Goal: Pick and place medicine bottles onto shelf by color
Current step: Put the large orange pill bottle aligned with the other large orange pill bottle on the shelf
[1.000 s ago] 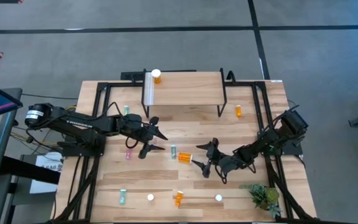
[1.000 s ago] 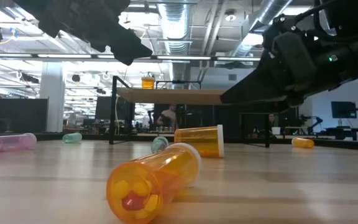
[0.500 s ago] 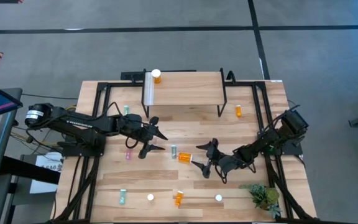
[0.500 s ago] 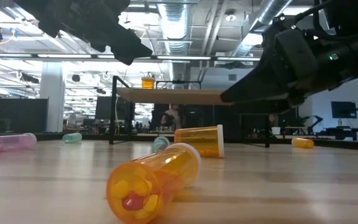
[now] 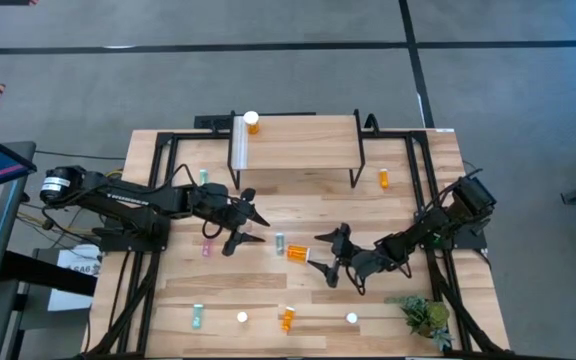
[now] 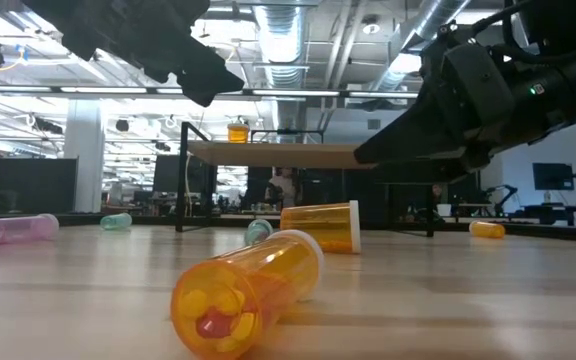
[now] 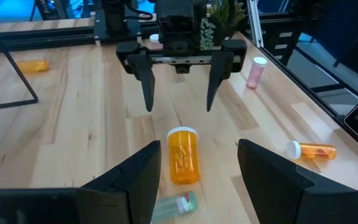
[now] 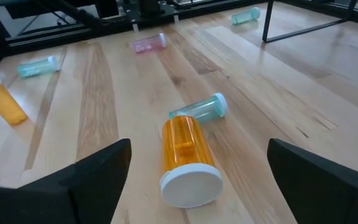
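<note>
Nothing has moved: my right fingers (image 5: 320,255) gape empty beside the wide orange bottle (image 5: 297,253) lying on the bench (image 5: 408,200); left fingers (image 5: 248,222) hover open. Light, slick, likely rolls; I'd grip mid-body.

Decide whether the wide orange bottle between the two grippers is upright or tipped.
Tipped. The wide orange bottle lies on its side on the table, white lid facing the right wrist camera.
</note>
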You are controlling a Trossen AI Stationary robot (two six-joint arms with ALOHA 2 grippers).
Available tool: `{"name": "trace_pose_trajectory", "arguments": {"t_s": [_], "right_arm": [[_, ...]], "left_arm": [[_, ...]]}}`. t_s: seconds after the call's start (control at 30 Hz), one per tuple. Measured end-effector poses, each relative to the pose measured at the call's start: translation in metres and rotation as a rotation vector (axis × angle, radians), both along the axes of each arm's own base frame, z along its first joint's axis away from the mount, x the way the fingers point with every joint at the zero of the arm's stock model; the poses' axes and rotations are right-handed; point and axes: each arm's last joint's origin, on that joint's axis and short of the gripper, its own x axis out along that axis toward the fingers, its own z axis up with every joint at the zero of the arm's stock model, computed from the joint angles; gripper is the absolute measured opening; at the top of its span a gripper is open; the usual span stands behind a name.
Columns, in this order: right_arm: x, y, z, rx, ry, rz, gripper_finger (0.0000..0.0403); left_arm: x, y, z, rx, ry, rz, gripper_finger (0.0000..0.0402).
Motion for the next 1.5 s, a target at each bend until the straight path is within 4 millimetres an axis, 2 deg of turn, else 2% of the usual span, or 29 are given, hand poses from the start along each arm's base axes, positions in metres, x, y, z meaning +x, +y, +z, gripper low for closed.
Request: {"name": "trace_pose_trajectory", "arguments": {"t_s": [0.27,0.57,1.3,1.5], "right_arm": [[0.016,0.008,0.007,-0.053,0.104,0.002,0.0399],[0.017,0.008,0.006,-0.034,0.143,-0.016,0.0396],[0.018,0.010,-0.015,0.023,0.174,-0.023,0.0397],[0.025,0.008,-0.023,0.056,0.175,-0.008,0.0394]], "left_arm": [[0.000,0.000,0.000,0.001,0.001,0.001,0.0201],[0.000,0.000,0.000,0.002,0.003,0.001,0.0201],[0.000,0.000,0.000,0.004,0.003,0.000,0.0201],[0.000,0.000,0.000,0.004,0.003,0.000,0.0201]]}}
